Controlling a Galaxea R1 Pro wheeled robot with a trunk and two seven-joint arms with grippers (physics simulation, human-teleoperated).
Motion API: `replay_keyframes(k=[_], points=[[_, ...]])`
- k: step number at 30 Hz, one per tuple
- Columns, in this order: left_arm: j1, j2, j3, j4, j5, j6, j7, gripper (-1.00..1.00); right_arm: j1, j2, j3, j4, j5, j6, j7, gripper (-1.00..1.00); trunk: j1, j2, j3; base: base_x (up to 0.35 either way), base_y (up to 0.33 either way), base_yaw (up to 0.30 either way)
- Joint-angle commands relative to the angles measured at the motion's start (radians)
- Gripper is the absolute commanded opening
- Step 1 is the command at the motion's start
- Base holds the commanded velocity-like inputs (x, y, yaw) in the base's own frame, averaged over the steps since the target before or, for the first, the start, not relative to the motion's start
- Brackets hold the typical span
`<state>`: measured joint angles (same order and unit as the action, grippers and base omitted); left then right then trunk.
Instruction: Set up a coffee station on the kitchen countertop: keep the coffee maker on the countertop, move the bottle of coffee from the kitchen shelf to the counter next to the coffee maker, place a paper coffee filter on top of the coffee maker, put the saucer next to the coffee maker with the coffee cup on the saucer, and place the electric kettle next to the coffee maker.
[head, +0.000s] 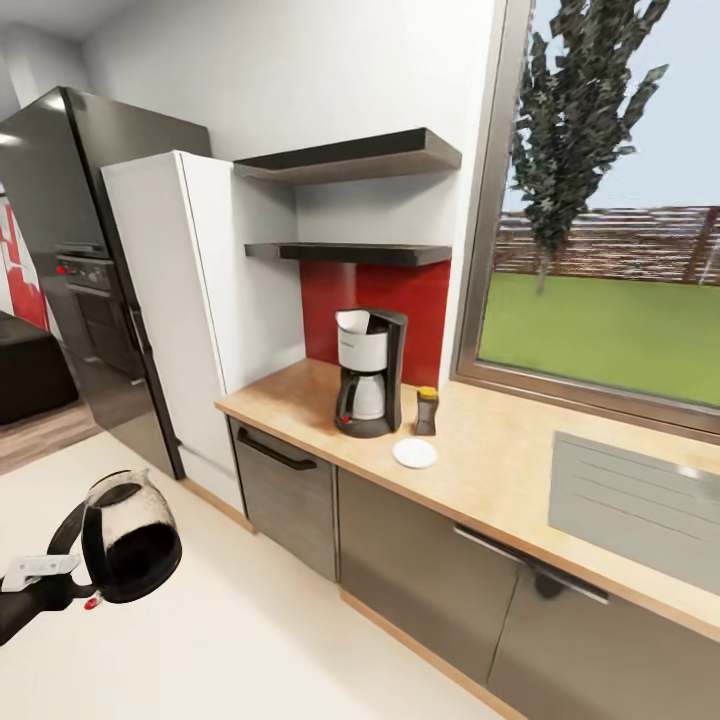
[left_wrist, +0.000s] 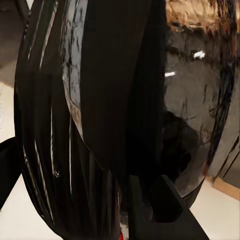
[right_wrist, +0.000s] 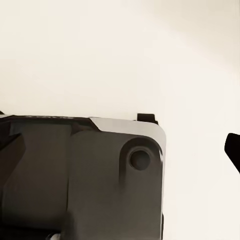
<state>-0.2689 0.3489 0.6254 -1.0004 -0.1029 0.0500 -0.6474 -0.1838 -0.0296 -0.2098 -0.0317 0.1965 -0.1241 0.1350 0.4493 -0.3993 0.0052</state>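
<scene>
Three station items stand in place on the kitchen countertop (head: 480, 470): the coffee maker (head: 368, 372) near the red backsplash (head: 375, 300), the bottle of coffee (head: 427, 411) just beside it on the window side, and the saucer (head: 415, 453) a little in front of the bottle, near the counter's front edge. One item in transit: the electric kettle (head: 128, 538), rounded glass with a dark base, carried low over the pale floor (head: 200, 640) at the head view's lower left, well apart from the counter; the left gripper (head: 48, 580) appears clenched about its black loop handle, and the left wrist view shows the kettle's (left_wrist: 115, 120) dark glossy body pressed close to the lens. Right gripper: the right wrist view gives a grey housing over floor with a dark tip at each side edge of the frame, so those fingers are spread wide. Outstanding, by judgement: the kettle is not yet set beside the machine; no cup sits on the saucer. A white paper cone can be made out on the machine's top. The two dark kitchen shelf (head: 350, 253) boards above look bare. Estimate: about half complete, with kettle delivery as the step in hand.
</scene>
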Motion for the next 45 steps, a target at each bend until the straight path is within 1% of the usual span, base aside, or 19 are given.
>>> replay_keyframes(k=[1, 31, 32, 41, 45], points=[[-0.001, -0.001, 0.004, -0.001, -0.001, 0.004, -0.008, -1.0, 0.0, 0.0, -0.01, 0.0, 0.008, -0.004, 0.003, 1.0, 0.001, -0.001, 0.0, 0.236, 0.271, 0.0], [0.0, -0.001, 0.002, -0.003, -0.001, 0.004, -0.008, -1.0, 0.0, -0.001, -0.011, 0.001, 0.007, -0.006, 0.003, 1.0, 0.001, -0.001, 0.0, 0.198, 0.285, 0.0], [0.0, -0.006, -0.003, -0.005, -0.001, 0.004, -0.009, -1.0, 0.0, -0.001, -0.011, 0.001, 0.007, -0.006, 0.003, 1.0, 0.001, -0.001, 0.0, 0.171, 0.288, -0.106], [0.0, -0.008, -0.009, -0.006, 0.0, 0.005, -0.011, -1.0, 0.0, -0.001, -0.011, 0.001, 0.007, -0.006, 0.003, 1.0, 0.001, -0.001, 0.002, 0.149, 0.295, -0.268], [-0.001, -0.01, -0.012, -0.014, 0.002, 0.005, -0.012, -1.0, 0.0, -0.001, -0.011, 0.001, 0.007, -0.006, 0.003, 1.0, 0.001, -0.001, 0.003, 0.085, 0.13, -0.29]])
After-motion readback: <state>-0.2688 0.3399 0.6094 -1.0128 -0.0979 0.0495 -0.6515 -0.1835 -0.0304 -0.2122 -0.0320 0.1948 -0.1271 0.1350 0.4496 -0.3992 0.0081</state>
